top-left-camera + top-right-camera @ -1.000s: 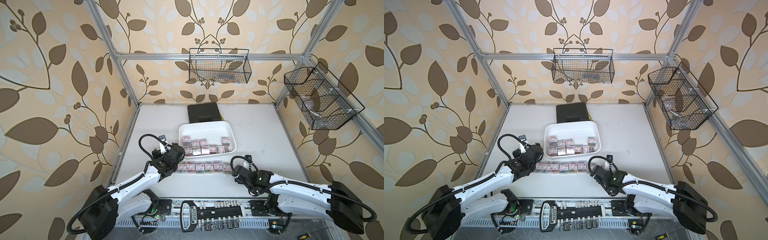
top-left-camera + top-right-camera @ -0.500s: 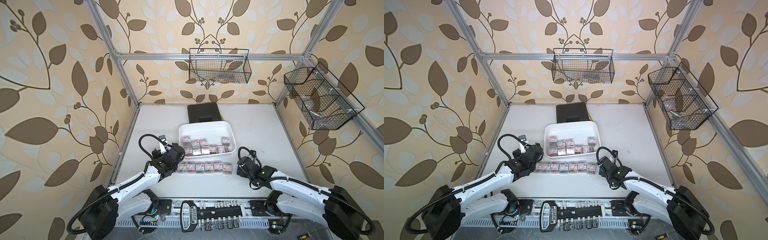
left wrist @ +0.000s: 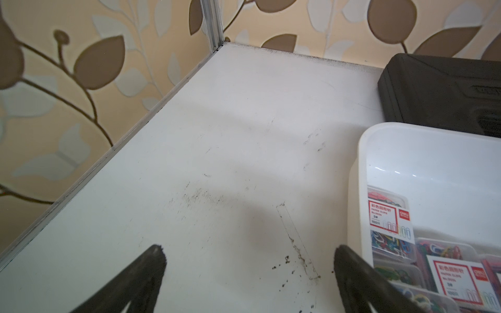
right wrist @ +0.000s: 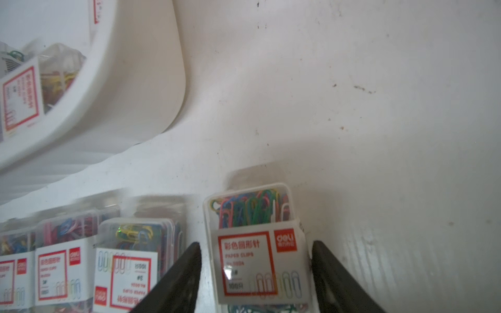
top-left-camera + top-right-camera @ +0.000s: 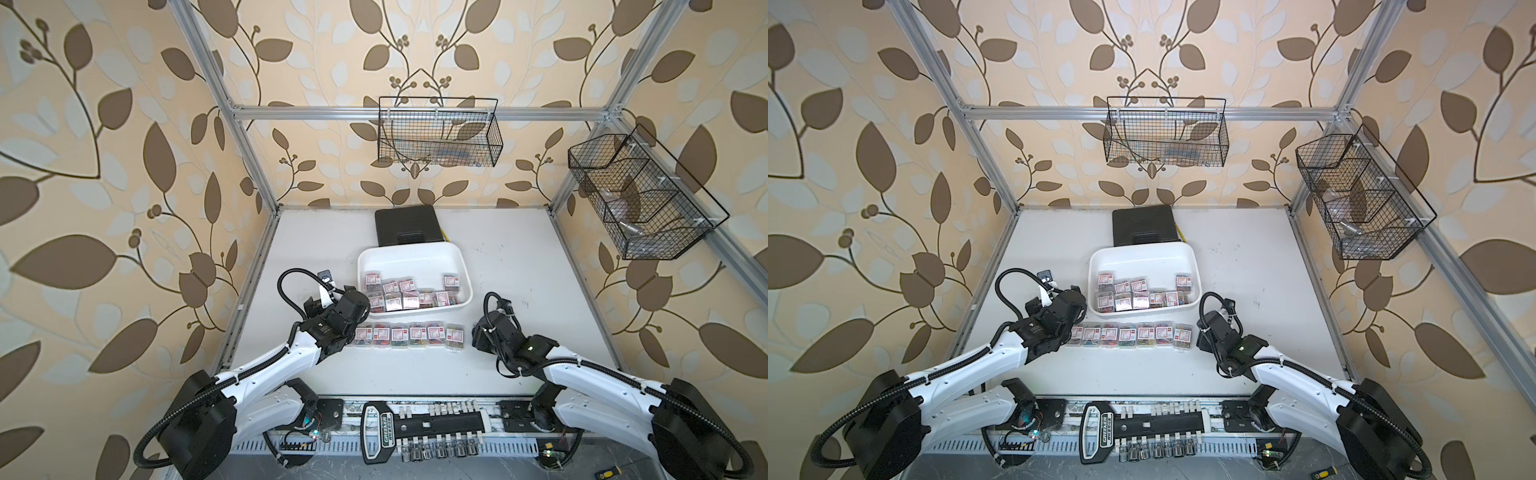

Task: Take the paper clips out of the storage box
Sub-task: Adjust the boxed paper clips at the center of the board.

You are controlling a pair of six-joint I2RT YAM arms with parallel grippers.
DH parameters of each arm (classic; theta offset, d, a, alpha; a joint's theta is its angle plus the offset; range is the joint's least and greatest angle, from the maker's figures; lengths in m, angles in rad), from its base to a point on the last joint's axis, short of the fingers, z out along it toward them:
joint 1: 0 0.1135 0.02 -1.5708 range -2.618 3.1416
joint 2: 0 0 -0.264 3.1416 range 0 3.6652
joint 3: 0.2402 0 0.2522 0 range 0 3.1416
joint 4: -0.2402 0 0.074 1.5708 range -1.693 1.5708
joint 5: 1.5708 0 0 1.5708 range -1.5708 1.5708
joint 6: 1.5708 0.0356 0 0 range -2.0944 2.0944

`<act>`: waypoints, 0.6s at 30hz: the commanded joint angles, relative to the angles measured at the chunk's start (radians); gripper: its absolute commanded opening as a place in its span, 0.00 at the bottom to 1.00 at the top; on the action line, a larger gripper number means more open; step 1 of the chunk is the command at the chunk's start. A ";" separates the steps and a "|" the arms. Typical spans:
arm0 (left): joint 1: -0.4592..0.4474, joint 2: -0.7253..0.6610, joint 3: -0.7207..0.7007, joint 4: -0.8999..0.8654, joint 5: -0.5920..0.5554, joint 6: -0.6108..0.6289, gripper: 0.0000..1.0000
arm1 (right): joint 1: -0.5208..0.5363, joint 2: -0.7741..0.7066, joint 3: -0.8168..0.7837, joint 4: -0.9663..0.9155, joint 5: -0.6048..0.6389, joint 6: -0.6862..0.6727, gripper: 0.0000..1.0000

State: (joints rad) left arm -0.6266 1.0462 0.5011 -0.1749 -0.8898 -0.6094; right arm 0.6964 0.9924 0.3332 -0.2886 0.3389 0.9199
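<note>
The white storage box (image 5: pixel 415 250) sits mid-table and holds several boxes of paper clips (image 5: pixel 409 297). A row of several more paper clips boxes (image 5: pixel 407 334) lies on the table in front of it, seen in both top views (image 5: pixel 1144 334). My right gripper (image 4: pixel 255 245) is at the row's right end, shut on one clear box of coloured clips (image 4: pixel 252 211), which still rests on the table. In a top view the right gripper (image 5: pixel 478 336) hides that box. My left gripper (image 3: pixel 249 254) stands open over bare table beside the storage box's rim (image 3: pixel 363 151).
A black case (image 5: pixel 407 226) lies behind the storage box. Wire baskets hang on the back wall (image 5: pixel 436 133) and the right wall (image 5: pixel 640 199). A black socket rack (image 5: pixel 415 424) lies along the front edge. Metal frame posts stand at the table's corners.
My right gripper drew back to the right of the row, then came in again at the row's end with its jaws narrower. The left arm has not moved.
</note>
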 commanded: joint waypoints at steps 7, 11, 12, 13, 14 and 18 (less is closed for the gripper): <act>0.010 -0.011 -0.001 0.000 -0.023 -0.023 0.99 | 0.060 -0.008 -0.012 0.081 -0.009 0.077 0.64; 0.010 -0.012 0.000 0.000 -0.023 -0.023 0.99 | 0.057 0.018 0.011 0.060 0.004 0.056 0.64; 0.009 -0.012 0.000 0.000 -0.022 -0.023 0.99 | 0.052 0.016 0.015 0.054 0.008 0.050 0.65; 0.010 -0.011 0.000 0.000 -0.022 -0.023 0.99 | 0.043 0.011 0.017 0.051 0.010 0.041 0.67; 0.010 -0.011 0.000 0.000 -0.021 -0.021 0.99 | 0.026 0.003 0.013 0.054 0.004 0.029 0.68; 0.009 -0.012 0.000 0.000 -0.022 -0.023 0.99 | -0.056 -0.042 -0.010 0.085 -0.053 -0.019 0.68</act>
State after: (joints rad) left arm -0.6266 1.0462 0.5011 -0.1749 -0.8898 -0.6098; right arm 0.6731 0.9840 0.3283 -0.2226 0.3141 0.9344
